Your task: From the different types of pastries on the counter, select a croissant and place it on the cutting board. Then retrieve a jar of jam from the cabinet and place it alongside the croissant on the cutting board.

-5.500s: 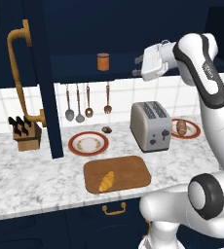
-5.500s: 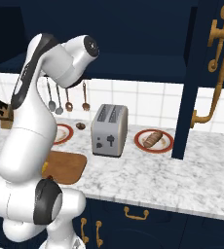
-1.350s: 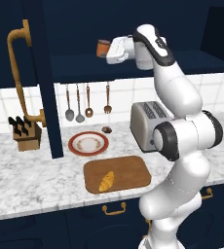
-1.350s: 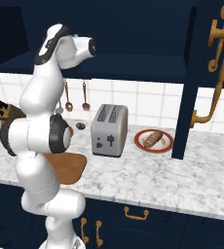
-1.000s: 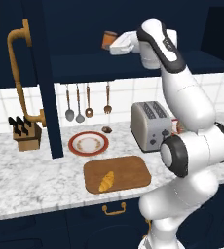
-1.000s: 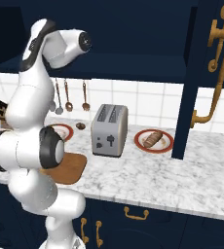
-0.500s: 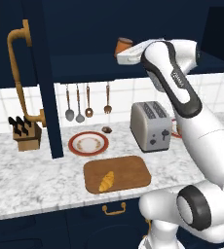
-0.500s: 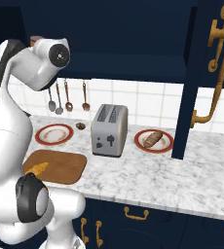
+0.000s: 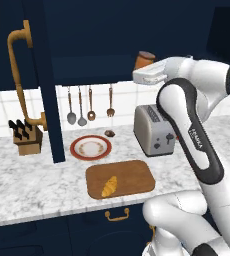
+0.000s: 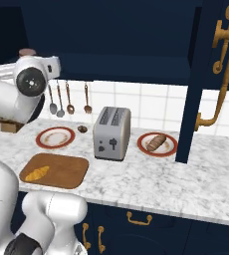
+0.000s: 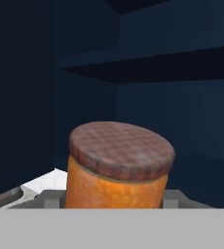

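Even, soft rendered light over my bench (image 9: 17,185), pale marble bright, faint shadows under the toaster (image 9: 153,130), cabinet (image 11: 182,97) interior dim and near black around me, no glare, edges crisp, slightly coarse textures up close.

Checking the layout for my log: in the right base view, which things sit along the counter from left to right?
Cutting board with the croissant → empty plate → small dark lump → toaster → plate holding the brown pastry.
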Controlling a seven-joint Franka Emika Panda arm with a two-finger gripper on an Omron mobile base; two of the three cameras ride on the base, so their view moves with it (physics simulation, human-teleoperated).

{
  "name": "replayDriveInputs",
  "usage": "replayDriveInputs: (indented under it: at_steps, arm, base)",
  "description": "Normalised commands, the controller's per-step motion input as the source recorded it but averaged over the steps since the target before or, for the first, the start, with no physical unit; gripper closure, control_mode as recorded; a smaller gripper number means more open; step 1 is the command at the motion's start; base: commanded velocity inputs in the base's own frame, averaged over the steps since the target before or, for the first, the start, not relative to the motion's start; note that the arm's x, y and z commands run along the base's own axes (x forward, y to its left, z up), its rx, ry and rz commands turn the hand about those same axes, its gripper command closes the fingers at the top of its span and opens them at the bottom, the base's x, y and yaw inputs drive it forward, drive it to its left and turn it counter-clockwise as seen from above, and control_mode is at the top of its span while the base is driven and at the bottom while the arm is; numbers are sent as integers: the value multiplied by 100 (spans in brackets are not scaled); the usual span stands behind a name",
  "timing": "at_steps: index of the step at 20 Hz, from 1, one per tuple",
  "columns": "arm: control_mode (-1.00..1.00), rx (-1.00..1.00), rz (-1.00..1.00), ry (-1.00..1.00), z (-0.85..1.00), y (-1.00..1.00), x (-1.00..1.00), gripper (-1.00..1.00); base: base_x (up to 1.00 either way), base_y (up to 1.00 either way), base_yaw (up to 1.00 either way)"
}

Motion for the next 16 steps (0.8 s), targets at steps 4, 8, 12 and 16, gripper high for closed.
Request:
replayDriveInputs:
  at_steps: [4, 8, 12, 16]
  arm:
    - [-100, 0, 0, 1, -22, -23, -100, 100]
    - [-100, -1, 0, 7, -27, -12, -100, 100]
    - [-100, -10, 1, 4, -54, 0, -96, 100]
    - [-100, -16, 10, 21, -66, 0, -25, 100]
  base:
    - [0, 0, 0]
    - [0, 0, 0]
    - [0, 0, 0]
    - [0, 0, 0]
